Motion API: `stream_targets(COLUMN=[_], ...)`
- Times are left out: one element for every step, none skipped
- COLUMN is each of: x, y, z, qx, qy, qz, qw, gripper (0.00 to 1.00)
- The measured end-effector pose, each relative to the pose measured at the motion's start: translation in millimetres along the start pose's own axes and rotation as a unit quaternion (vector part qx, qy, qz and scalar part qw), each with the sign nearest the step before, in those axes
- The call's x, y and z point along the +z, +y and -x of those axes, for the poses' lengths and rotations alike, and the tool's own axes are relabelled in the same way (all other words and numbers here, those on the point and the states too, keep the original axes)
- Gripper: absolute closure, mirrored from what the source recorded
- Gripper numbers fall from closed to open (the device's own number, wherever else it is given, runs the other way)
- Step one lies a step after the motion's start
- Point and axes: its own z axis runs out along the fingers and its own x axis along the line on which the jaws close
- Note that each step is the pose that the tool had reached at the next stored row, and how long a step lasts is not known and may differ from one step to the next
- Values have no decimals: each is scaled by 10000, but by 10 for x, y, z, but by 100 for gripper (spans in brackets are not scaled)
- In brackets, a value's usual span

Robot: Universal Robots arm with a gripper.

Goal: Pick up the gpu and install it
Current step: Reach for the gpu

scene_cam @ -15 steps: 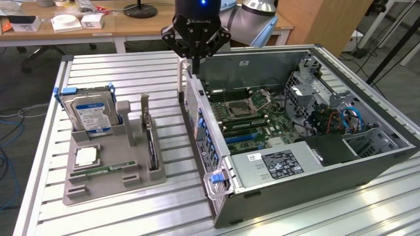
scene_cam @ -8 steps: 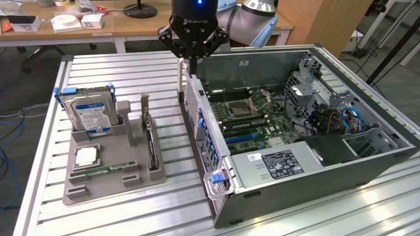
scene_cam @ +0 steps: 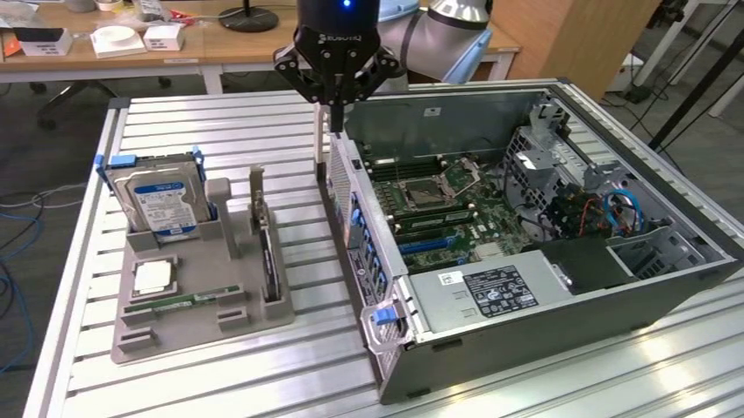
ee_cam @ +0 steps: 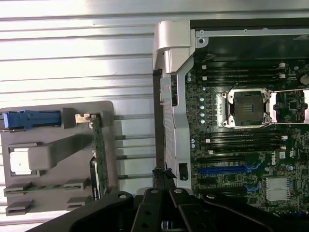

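The black pincer (scene_cam: 334, 111) is held shut, empty; at its seven o'clock, the flat green gpu card (scene_cam: 270, 257) is stood edgewise in a grey slotted tray (scene_cam: 186, 300) for easy grasping.

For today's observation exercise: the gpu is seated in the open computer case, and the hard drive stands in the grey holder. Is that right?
Not quite. The exterior view shows the gpu standing on edge in the grey holder, not in the open computer case. The hard drive does stand there.
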Motion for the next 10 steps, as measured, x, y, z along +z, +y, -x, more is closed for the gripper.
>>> stream_targets(x=[0, 0, -1, -1, -1, -1, -2, -2, -2, -2], y=[-1, -1, -2, -2, -3, -3, -4, -4, -5, -6], z=[-8, -15, -22, -30, -37, -44, -53, -63, -75, -85], qx=[0, 0, 0, 0, 0, 0, 0, 0, 0, 0], qy=[0, 0, 0, 0, 0, 0, 0, 0, 0, 0], qz=[0, 0, 0, 0, 0, 0, 0, 0, 0, 0], qw=[10000, 10000, 10000, 10000, 10000, 10000, 10000, 10000, 10000, 10000], gripper=[89, 89, 89, 89, 89, 89, 89, 89, 89, 89])
